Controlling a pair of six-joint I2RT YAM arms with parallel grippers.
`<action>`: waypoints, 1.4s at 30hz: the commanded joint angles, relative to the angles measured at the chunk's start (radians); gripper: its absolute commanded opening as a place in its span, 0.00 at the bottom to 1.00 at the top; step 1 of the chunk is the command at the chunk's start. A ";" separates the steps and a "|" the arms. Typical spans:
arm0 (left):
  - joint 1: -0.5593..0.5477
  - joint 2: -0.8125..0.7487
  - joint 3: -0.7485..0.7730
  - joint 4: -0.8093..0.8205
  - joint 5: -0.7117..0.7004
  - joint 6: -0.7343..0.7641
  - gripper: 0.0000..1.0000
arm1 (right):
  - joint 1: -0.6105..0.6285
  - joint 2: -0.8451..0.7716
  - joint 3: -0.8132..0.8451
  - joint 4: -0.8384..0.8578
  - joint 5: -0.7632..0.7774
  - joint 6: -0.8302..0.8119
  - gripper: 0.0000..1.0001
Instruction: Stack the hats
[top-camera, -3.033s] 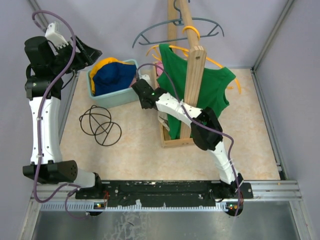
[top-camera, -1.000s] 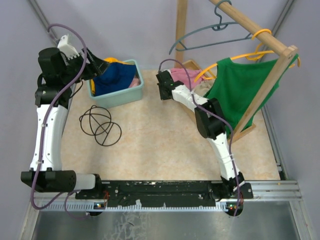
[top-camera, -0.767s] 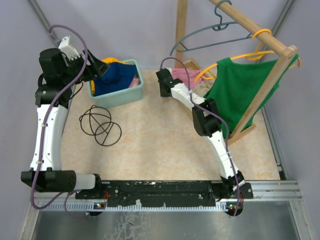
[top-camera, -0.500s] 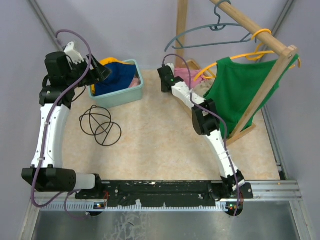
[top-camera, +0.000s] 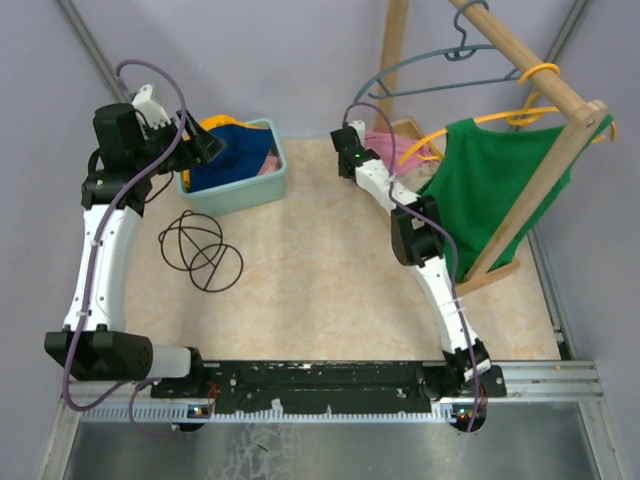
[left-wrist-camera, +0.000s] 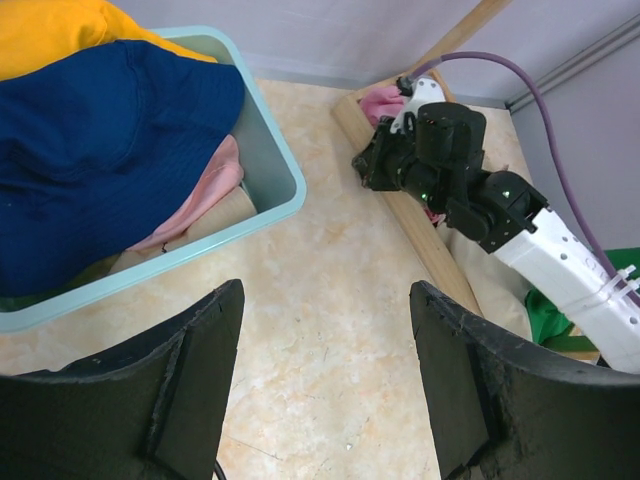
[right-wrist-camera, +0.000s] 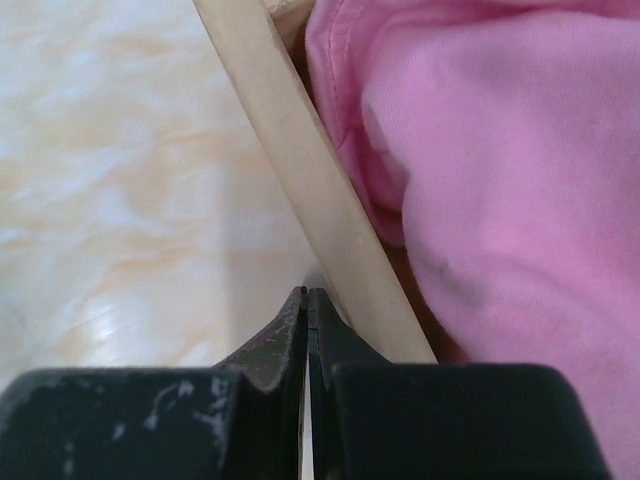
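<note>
A teal bin (top-camera: 262, 190) at the back left holds the hats. The navy blue hat (top-camera: 238, 148) lies on top, over the yellow-orange hat (top-camera: 212, 125). In the left wrist view the navy hat (left-wrist-camera: 100, 150), yellow-orange hat (left-wrist-camera: 60, 25), pink hat (left-wrist-camera: 205, 190) and a strip of the beige hat (left-wrist-camera: 222, 222) show inside the bin. My left gripper (top-camera: 205, 148) hovers at the bin's left end, open and empty (left-wrist-camera: 328, 300). My right gripper (top-camera: 343, 140) is shut and empty (right-wrist-camera: 307, 295), its tip against the rack's wooden base rail (right-wrist-camera: 310, 190).
A wooden clothes rack (top-camera: 545, 180) stands at the back right with a green shirt (top-camera: 480, 190), a grey-blue hanger (top-camera: 440, 65) and orange hangers (top-camera: 540, 75). A pink cloth (right-wrist-camera: 500, 180) lies in its base. A black wire coil (top-camera: 200, 250) lies below the bin.
The rack with the green shirt has shifted from the middle to the right. My right gripper has moved right along its base. My left gripper has edged toward the bin.
</note>
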 joint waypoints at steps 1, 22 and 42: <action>-0.005 0.012 0.014 0.023 0.020 0.023 0.73 | -0.165 -0.043 -0.052 -0.040 0.220 -0.038 0.00; -0.006 0.043 0.020 0.038 0.020 0.022 0.73 | -0.223 -0.327 -0.450 0.115 0.042 -0.211 0.00; -0.014 -0.022 -0.069 0.067 0.062 -0.017 0.73 | -0.160 -0.989 -1.328 -0.097 -0.016 0.038 0.00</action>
